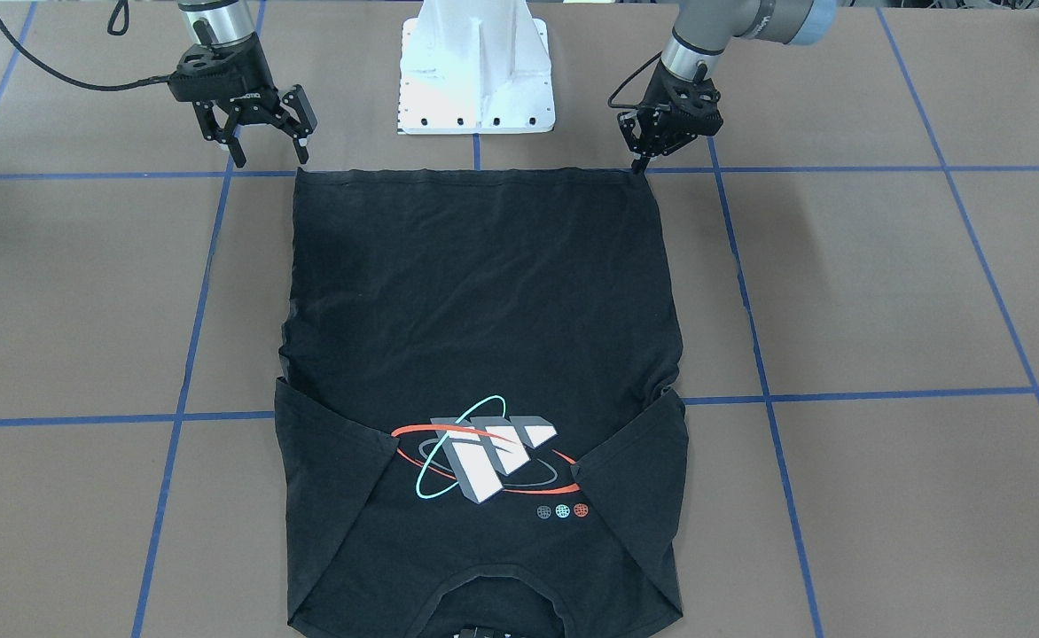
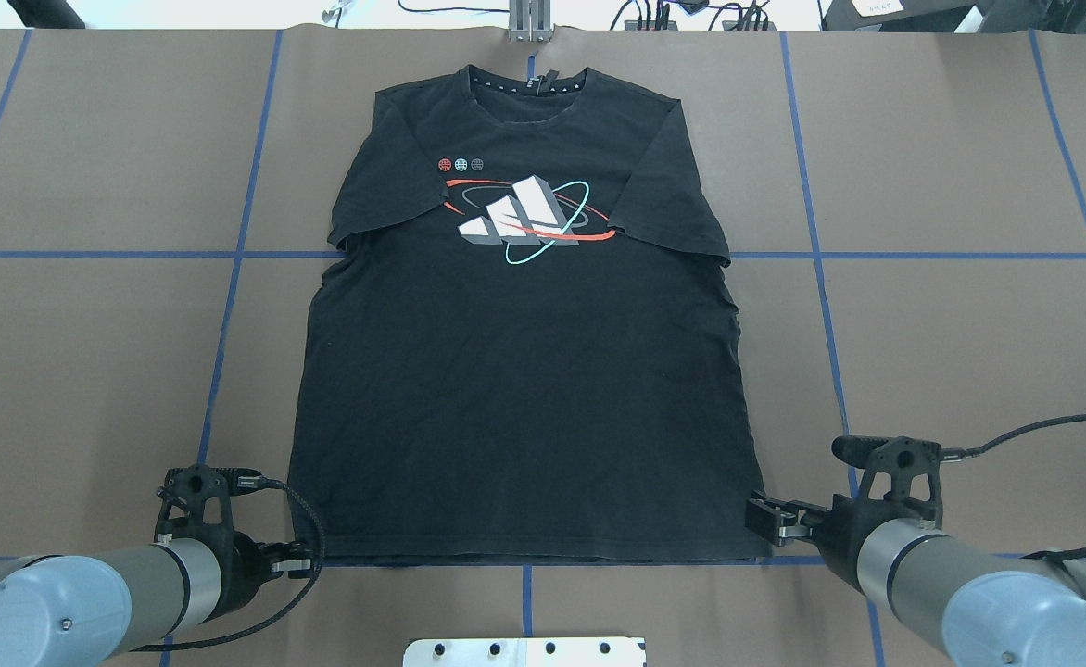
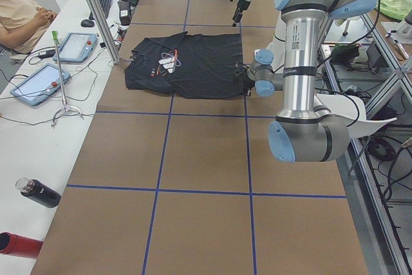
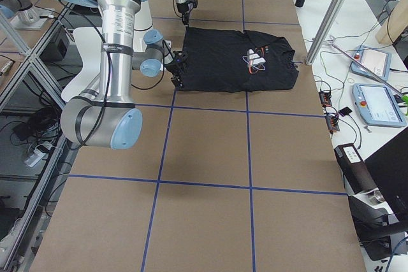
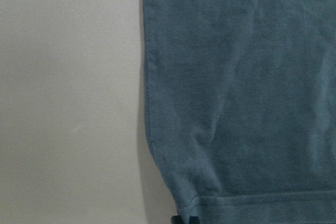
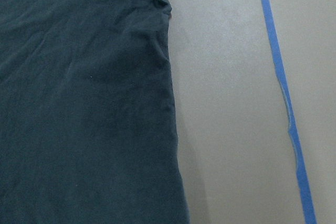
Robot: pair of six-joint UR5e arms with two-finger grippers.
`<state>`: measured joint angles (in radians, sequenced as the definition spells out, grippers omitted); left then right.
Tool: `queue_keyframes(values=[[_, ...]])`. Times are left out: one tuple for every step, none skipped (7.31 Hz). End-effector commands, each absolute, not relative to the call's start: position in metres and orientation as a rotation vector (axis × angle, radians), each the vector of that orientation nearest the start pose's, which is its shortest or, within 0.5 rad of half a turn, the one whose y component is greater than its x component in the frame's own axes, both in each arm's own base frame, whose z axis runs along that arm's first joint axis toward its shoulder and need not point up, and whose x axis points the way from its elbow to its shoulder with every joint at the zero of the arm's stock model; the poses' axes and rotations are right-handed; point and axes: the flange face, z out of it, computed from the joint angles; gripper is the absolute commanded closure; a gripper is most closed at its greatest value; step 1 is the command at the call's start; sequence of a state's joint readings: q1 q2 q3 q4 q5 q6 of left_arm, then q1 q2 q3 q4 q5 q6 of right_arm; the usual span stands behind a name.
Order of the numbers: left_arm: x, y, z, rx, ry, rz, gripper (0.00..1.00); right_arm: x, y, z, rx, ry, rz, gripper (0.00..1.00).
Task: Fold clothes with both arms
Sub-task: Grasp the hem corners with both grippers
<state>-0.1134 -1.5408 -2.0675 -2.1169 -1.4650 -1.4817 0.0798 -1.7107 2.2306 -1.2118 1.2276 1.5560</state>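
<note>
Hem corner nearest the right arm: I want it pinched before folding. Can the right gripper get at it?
Probably yes. The right gripper is open just beside that hem corner of the T-shirt, with only bare table between.

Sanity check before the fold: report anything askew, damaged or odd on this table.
Nothing damaged. The T-shirt lies flat, graphic up, both sleeves tucked inward over the print's edges. Only unevenness: the left gripper sits at its hem corner, while the right gripper hangs open beside its corner.

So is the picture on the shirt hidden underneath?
No, the T-shirt lies on the table with its red, cyan and white graphic facing up.
</note>
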Motion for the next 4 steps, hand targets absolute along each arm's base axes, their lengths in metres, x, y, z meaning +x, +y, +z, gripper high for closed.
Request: queue_keyframes(values=[[0.450, -0.196, 0.365, 0.199, 1.026, -0.078, 1.00, -0.431, -0.193, 0.381, 0.403, -0.836, 0.206, 0.04], [0.450, -0.196, 0.365, 0.198, 1.026, -0.079, 1.00, -0.439, -0.193, 0.394, 0.417, -0.808, 0.203, 0.08], [0.450, -0.196, 0.365, 0.198, 1.026, -0.079, 1.00, -0.442, -0.190, 0.399, 0.425, -0.800, 0.197, 0.17], [0.450, -0.195, 0.365, 0.195, 1.027, -0.079, 1.00, -0.445, -0.184, 0.399, 0.421, -0.804, 0.193, 0.28]])
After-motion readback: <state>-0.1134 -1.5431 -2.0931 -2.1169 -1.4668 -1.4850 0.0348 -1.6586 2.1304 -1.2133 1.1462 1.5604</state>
